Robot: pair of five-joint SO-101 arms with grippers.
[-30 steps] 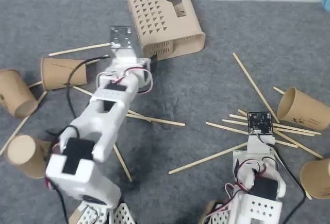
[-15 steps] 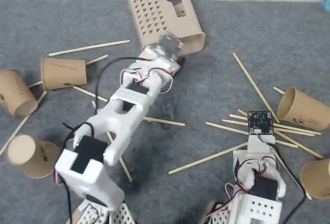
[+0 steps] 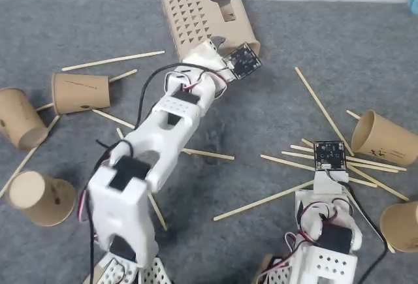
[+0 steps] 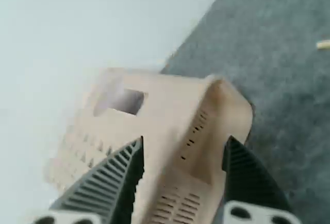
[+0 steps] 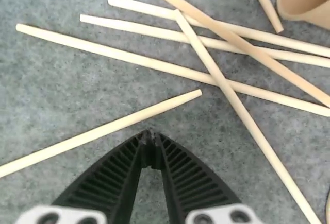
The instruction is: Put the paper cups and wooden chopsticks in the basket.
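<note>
Starting wide on the grey carpet (image 3: pixel 261 121), with the left arm (image 3: pixel 163 127) stretched diagonally across it. Up at the far edge, tipped on its side: the basket (image 3: pixel 209 26), nothing visible in it. Right at its near corner, the left gripper (image 4: pixel 184 141), jaws spread apart and holding nothing; cannot tell whether touching. Out on the carpet, five paper cups: three lying at the left (image 3: pixel 80 91), two at the right (image 3: pixel 385 138). Down front, the right gripper (image 5: pixel 152 134), fingers pressed together, empty, just beside a crossed heap of chopsticks (image 5: pixel 216 69). More of those strewn around the left cups and mid-carpet.
</note>
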